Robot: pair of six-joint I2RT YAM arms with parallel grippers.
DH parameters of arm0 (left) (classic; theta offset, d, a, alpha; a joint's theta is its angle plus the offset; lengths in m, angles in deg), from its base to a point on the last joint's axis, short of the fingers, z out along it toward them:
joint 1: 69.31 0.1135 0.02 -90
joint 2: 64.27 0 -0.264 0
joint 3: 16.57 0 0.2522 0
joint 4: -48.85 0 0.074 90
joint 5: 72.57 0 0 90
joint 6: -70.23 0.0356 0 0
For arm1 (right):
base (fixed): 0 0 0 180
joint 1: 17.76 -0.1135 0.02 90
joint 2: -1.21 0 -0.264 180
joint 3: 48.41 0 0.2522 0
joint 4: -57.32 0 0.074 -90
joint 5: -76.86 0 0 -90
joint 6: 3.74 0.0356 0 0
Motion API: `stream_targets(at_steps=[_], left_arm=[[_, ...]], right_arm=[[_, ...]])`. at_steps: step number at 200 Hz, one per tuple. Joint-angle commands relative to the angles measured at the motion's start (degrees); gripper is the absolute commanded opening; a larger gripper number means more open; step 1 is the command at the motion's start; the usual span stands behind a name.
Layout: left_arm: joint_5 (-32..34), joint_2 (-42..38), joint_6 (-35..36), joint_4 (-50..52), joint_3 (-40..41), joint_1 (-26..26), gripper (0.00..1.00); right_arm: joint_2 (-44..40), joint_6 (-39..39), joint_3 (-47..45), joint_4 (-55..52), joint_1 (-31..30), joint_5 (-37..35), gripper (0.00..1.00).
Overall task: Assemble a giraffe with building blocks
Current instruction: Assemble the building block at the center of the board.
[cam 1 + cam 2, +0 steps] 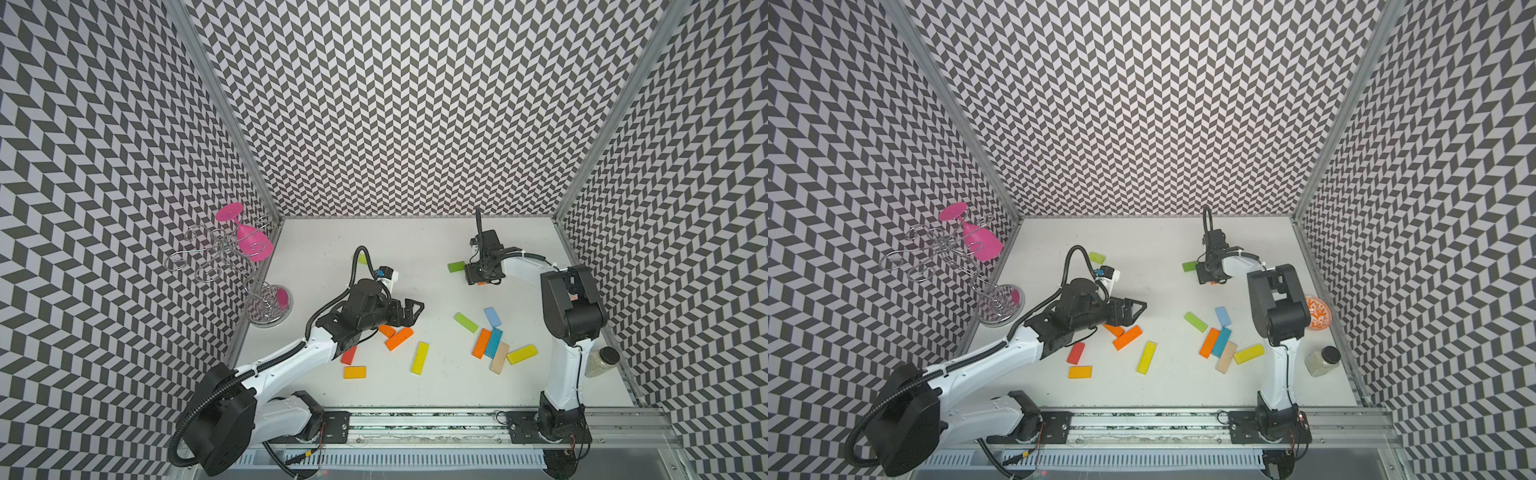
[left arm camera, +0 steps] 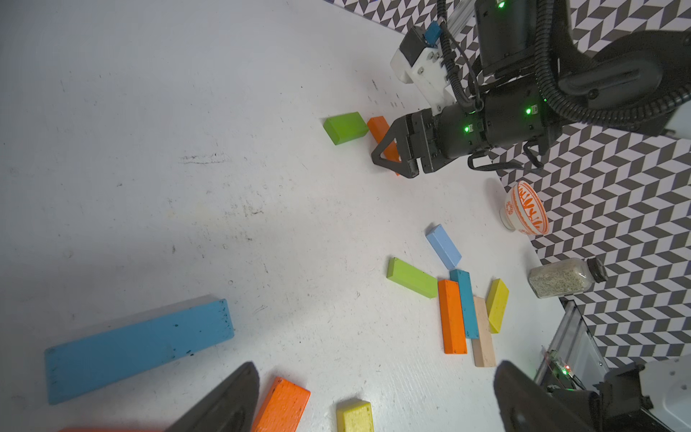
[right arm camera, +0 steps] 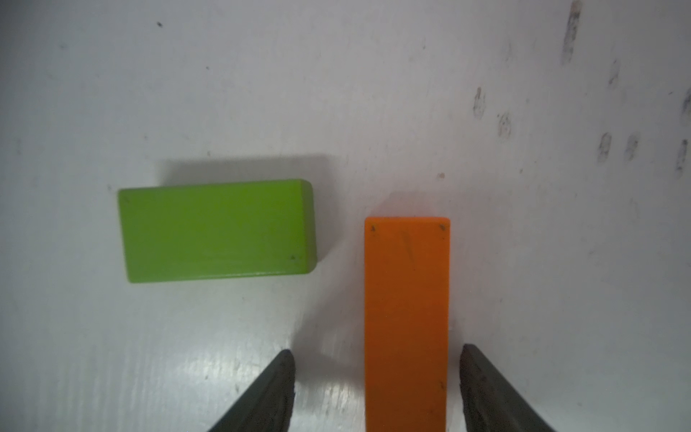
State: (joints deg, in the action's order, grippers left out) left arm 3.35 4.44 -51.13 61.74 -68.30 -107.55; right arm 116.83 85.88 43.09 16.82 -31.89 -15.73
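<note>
An orange block point(image 3: 407, 318) lies flat on the white table point(image 3: 224, 93) between the fingers of my right gripper point(image 3: 377, 349), with a gap on each side, so the gripper is open. A short green block point(image 3: 217, 230) lies crosswise just beside its end. In both top views my right gripper point(image 1: 481, 279) points down at the mid-right back, next to the green block point(image 1: 456, 266). My left gripper point(image 1: 411, 309) hovers wide open and empty over two orange blocks point(image 1: 399, 338). The left wrist view shows its fingertips point(image 2: 239, 389) above an orange block point(image 2: 280, 406) and a yellow block point(image 2: 355, 415).
Several loose blocks lie at the front right: green point(image 1: 466, 322), light blue point(image 1: 492, 317), orange point(image 1: 481, 343), teal point(image 1: 493, 342), beige point(image 1: 499, 357), yellow point(image 1: 522, 354). A yellow block point(image 1: 420, 357) and an amber one point(image 1: 354, 372) lie mid-front. A wire rack point(image 1: 232, 257), jar point(image 1: 600, 361) and bowl point(image 1: 1317, 313) stand by the side walls.
</note>
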Motion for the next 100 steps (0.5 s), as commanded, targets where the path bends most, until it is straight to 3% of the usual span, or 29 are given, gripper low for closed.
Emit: stream_targets(at_steps=[1, 56, 100], left_arm=[[-0.2, 0.2, 0.6, -1.1, -2.1, -0.2, 0.99], [-0.1, 0.4, 0.9, -0.9, -2.2, -0.2, 0.99], [0.2, 0.3, 1.0, -0.9, -2.1, -0.2, 0.99]], right_arm=[[-3.2, 0.7, -2.2, -0.1, 0.0, -2.0, 0.67], [-3.2, 0.5, -3.8, -0.2, 1.2, -0.8, 0.37], [-3.0, -1.3, -3.8, 0.6, 1.1, 1.0, 0.27]])
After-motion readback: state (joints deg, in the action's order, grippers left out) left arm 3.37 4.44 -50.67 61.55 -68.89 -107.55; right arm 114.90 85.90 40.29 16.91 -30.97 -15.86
